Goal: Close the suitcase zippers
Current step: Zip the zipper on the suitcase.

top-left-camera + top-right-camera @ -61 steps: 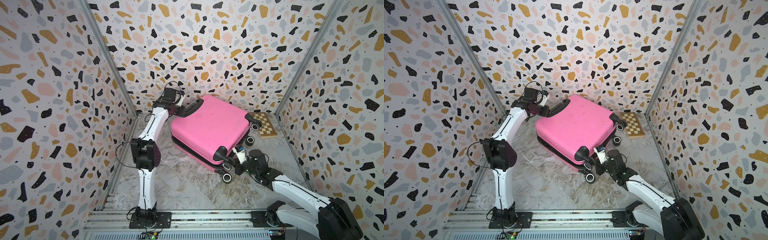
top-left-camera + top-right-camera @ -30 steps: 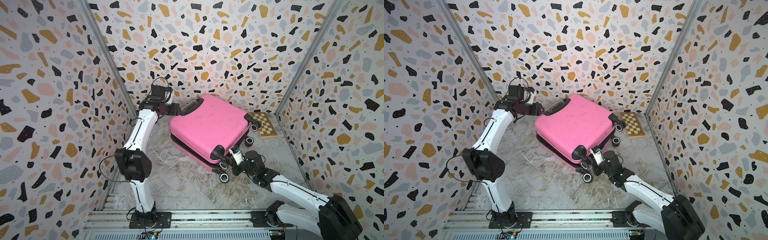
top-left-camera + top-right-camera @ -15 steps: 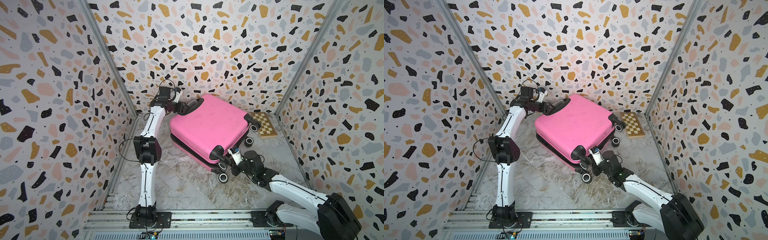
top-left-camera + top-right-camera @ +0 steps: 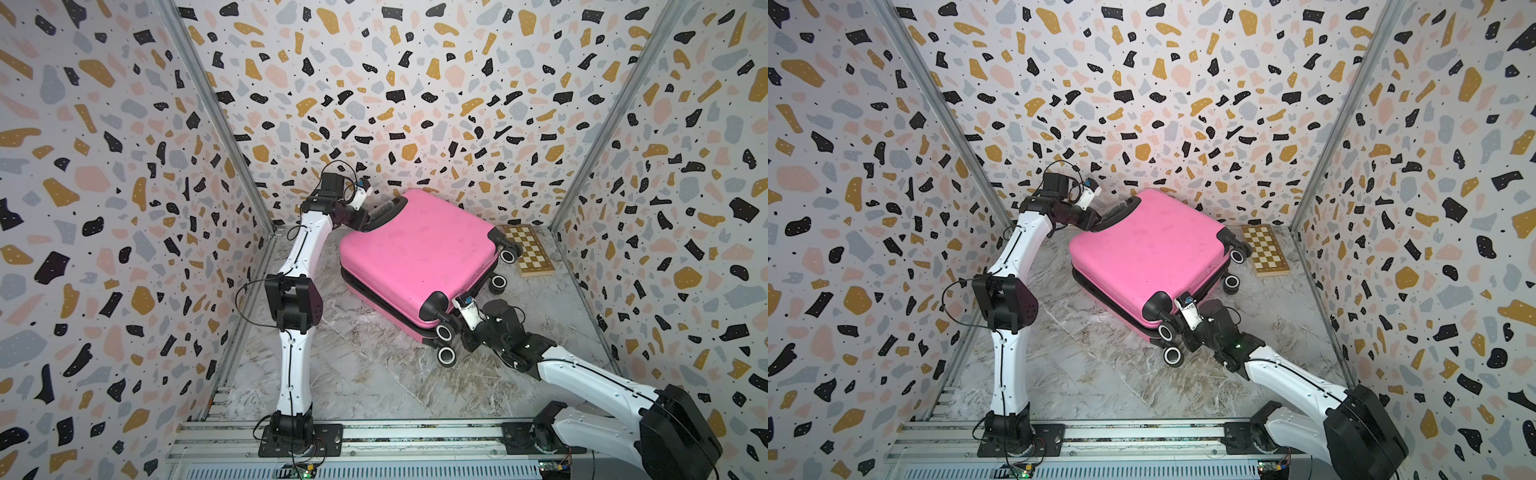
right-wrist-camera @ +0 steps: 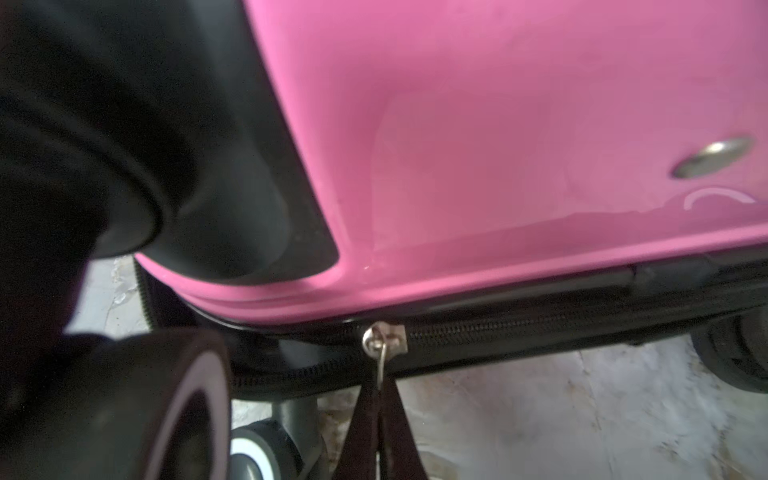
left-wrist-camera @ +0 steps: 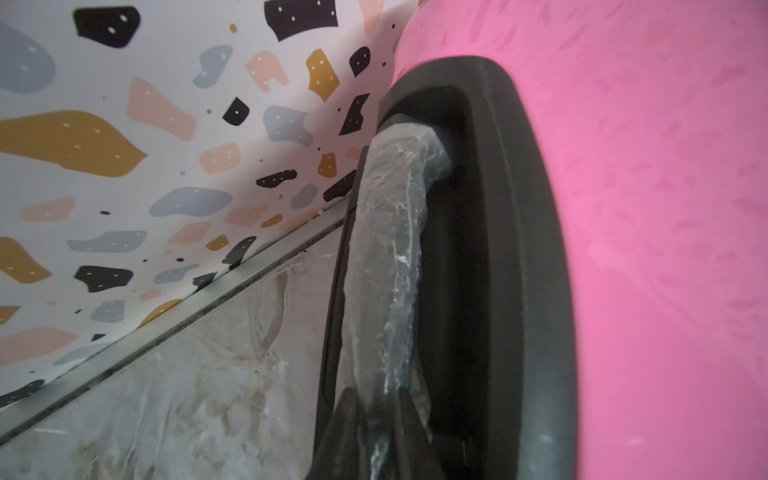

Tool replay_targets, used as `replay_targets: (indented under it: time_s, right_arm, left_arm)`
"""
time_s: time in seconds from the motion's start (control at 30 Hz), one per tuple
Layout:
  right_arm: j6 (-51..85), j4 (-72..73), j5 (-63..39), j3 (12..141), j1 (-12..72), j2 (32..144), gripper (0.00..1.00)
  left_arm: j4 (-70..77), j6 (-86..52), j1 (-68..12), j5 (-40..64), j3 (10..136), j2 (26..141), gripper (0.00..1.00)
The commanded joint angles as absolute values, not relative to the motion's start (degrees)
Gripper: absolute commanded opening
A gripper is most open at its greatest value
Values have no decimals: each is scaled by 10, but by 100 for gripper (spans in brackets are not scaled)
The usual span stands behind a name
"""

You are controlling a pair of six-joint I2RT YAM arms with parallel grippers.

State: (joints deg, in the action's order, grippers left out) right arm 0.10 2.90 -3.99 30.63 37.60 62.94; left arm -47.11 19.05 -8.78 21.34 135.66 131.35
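Pinching the zipper pull [image 5: 381, 362] beside the near wheel [image 5: 187, 399], the right gripper [image 5: 379, 411] faces the unclosed stretch of the zippers [image 5: 291, 376] rounding that corner; the left gripper [image 6: 376, 419] clamps the handle [image 6: 386, 249] of the suitcase [image 4: 415, 253] on the floor [image 4: 374, 374].

Left gripper [image 6: 375, 401] has its two dark fingers on either side of the plastic-wrapped handle [image 6: 386, 249], clamped on it. The handle sits in the black recess [image 6: 490, 257] of the pink suitcase [image 6: 665, 208]. Marble floor [image 6: 187, 395] and terrazzo wall [image 6: 124, 124] lie beyond.
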Motion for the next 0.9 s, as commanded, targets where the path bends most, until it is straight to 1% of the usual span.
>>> replay_targets:
  time_s: [0.0, 0.07, 0.27, 0.3, 0.37, 0.67, 0.77, 0.8, 0.83, 0.87]
  right_arm:
    - [-8, 49, -4, 331, 380, 608, 0]
    - [-1, 50, 10, 327, 380, 602, 0]
    - [7, 46, 42, 311, 380, 581, 0]
    - [9, 45, 44, 309, 380, 578, 0]
    - [15, 42, 46, 304, 380, 572, 0]
    - [40, 46, 39, 278, 380, 541, 0]
    - [46, 49, 39, 272, 380, 541, 0]
    - [48, 48, 42, 270, 380, 543, 0]
    - [51, 48, 46, 269, 379, 543, 0]
    - [52, 45, 47, 269, 379, 543, 0]
  left_arm:
    - [-760, 214, -106, 175, 1246, 1339, 11]
    - [-761, 202, -103, 169, 1208, 1309, 10]
    - [-746, 165, -90, 166, 1079, 1205, 10]
    - [-744, 158, -88, 165, 1062, 1189, 8]
    - [-740, 147, -85, 161, 1035, 1165, 0]
    - [-723, 75, -75, 146, 943, 1031, 0]
    - [-731, 53, -75, 126, 916, 989, 0]
    - [-736, 50, -75, 124, 912, 975, 1]
    - [-740, 47, -75, 124, 909, 961, 15]
    - [-744, 44, -76, 120, 910, 948, 23]
